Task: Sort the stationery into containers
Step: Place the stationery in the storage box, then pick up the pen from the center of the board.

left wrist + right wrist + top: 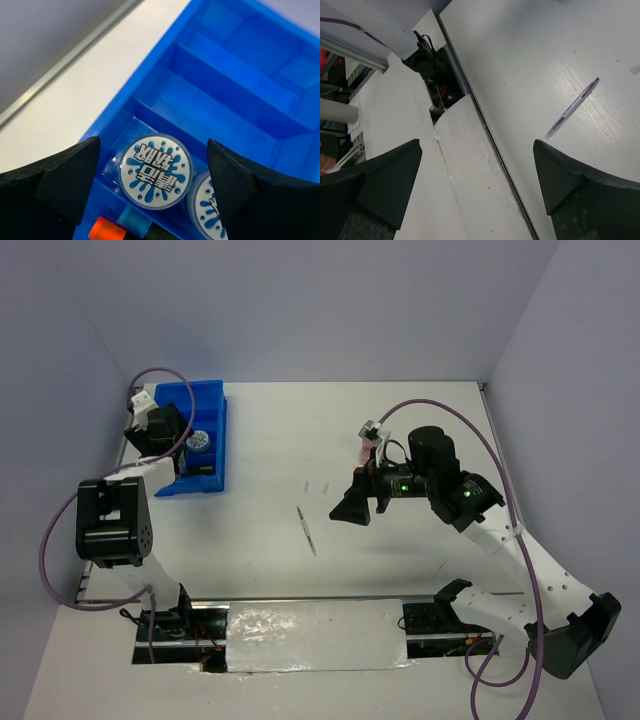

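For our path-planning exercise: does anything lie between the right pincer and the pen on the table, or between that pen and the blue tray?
Nothing visible does. The pen lies alone near the open right pincer, bare table running on to the blue tray. The left pincer hangs over the tray's discs.

The scene was lit brightly and evenly from above; only soft shadows were cast on the worktop (420,430). Glare was seen on the glossy strip (315,635) at its near edge. In the left wrist view a printed disc (156,171) was sharp, while the far compartments of the tray (240,65) were blurred.
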Controlling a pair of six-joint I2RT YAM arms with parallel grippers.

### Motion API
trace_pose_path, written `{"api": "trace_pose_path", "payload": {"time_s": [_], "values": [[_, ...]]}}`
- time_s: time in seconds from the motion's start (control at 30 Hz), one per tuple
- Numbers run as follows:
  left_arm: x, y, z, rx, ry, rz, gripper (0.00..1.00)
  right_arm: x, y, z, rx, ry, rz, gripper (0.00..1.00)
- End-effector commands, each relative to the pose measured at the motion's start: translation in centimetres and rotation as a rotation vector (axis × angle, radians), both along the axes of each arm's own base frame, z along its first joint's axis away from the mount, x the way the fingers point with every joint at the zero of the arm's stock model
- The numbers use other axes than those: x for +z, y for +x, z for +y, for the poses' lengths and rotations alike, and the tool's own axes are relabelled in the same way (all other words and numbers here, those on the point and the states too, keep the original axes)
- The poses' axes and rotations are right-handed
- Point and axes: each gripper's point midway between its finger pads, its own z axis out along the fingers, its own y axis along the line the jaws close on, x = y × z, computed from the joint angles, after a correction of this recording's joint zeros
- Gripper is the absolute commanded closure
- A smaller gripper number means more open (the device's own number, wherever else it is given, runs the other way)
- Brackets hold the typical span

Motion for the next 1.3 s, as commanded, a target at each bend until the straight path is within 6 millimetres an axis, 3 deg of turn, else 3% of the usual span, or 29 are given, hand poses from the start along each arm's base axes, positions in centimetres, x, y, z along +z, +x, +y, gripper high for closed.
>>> {"api": "trace_pose_path", "payload": {"time_s": [0.0, 0.03, 0.07, 0.1, 0.17, 0.2, 0.23, 0.27, 0.3, 0.33, 0.37, 0.53, 0.57, 0.63, 0.67, 0.7, 0.8, 0.83, 0.9, 0.93, 0.97, 1.1, 1.2, 1.27], "values": [[5.2, 0.0, 0.2, 0.014, 0.001, -0.122, 0.01, 2.1, 0.3, 0.5, -0.013, 0.059, -0.062, 0.00], [5.6, 0.0, 0.0, 0.006, 0.000, -0.123, 0.01, 2.0, 0.6, 0.4, -0.031, 0.056, -0.061, 0.00], [7.8, 0.2, -0.1, 0.001, 0.000, -0.158, 0.01, 1.6, 1.1, 0.4, -0.056, 0.046, -0.053, 0.00], [7.5, -0.4, -0.3, 0.000, -0.010, -0.106, 0.01, 1.0, 1.5, 0.3, -0.083, 0.030, -0.035, 0.00], [9.2, -1.0, -0.6, 0.003, -0.024, -0.077, 0.01, -1.6, 3.2, -0.1, -0.177, -0.067, 0.022, 0.00], [11.7, -0.5, -0.9, 0.005, -0.041, -0.105, 0.01, -2.7, 3.7, -0.1, -0.202, -0.112, 0.043, 0.00], [10.9, -1.6, -1.5, -0.014, -0.072, -0.018, 0.01, -4.8, 4.7, -0.1, -0.261, -0.202, 0.056, 0.00], [13.6, -1.5, -1.8, -0.014, -0.103, -0.054, 0.01, -5.8, 5.0, -0.2, -0.289, -0.254, 0.068, 0.00], [14.1, -2.0, -2.3, -0.024, -0.126, -0.034, 0.01, -6.6, 5.2, -0.1, -0.311, -0.292, 0.072, 0.00], [13.3, -3.5, -3.2, -0.041, -0.171, 0.052, 0.01, -8.1, 6.5, -0.4, -0.383, -0.366, 0.075, 0.00], [15.1, -3.7, -3.7, -0.040, -0.210, 0.035, 0.01, -8.9, 6.2, 0.1, -0.395, -0.398, 0.094, 0.00], [15.5, -8.5, -7.6, -0.130, -0.333, 0.125, 0.01, -12.6, 6.5, 3.0, -0.395, -0.507, 0.088, 0.05], [14.8, -9.4, -8.3, -0.146, -0.343, 0.146, 0.01, -13.4, 6.3, 3.7, -0.389, -0.529, 0.082, 0.06], [15.0, -11.7, -9.4, -0.201, -0.358, 0.157, 0.01, -15.4, 6.5, 4.6, -0.392, -0.574, 0.099, 0.17], [15.0, -12.4, -9.7, -0.217, -0.360, 0.161, 0.01, -16.1, 6.7, 4.9, -0.391, -0.584, 0.108, 0.17], [15.2, -13.1, -10.0, -0.239, -0.362, 0.164, 0.01, -17.4, 6.7, 5.3, -0.387, -0.613, 0.119, 0.26], [15.4, -15.4, -11.2, -0.318, -0.368, 0.193, 0.01, -18.8, 7.1, 6.2, -0.395, -0.628, 0.133, 0.29], [15.7, -16.1, -11.3, -0.334, -0.351, 0.198, 0.01, -18.8, 7.2, 6.6, -0.401, -0.624, 0.128, 0.29], [15.8, -17.6, -11.1, -0.335, -0.331, 0.219, 0.01, -19.5, 7.3, 7.4, -0.400, -0.645, 0.122, 0.09], [15.7, -18.0, -11.0, -0.346, -0.314, 0.230, 0.01, -20.0, 7.2, 7.6, -0.402, -0.664, 0.124, 0.00], [15.6, -18.4, -10.9, -0.344, -0.307, 0.243, 0.01, -21.1, 7.1, 7.7, -0.395, -0.695, 0.131, 0.00], [15.9, -19.6, -11.0, -0.378, -0.280, 0.264, 0.01, -21.6, 6.7, 9.0, -0.391, -0.729, 0.087, 0.00], [15.8, -20.0, -11.1, -0.396, -0.269, 0.280, 0.01, -22.4, 6.4, 9.6, -0.386, -0.735, 0.102, 0.08], [15.4, -20.1, -11.3, -0.407, -0.274, 0.286, 0.01, -23.5, 6.6, 9.2, -0.415, -0.767, 0.109, 0.21]]}}
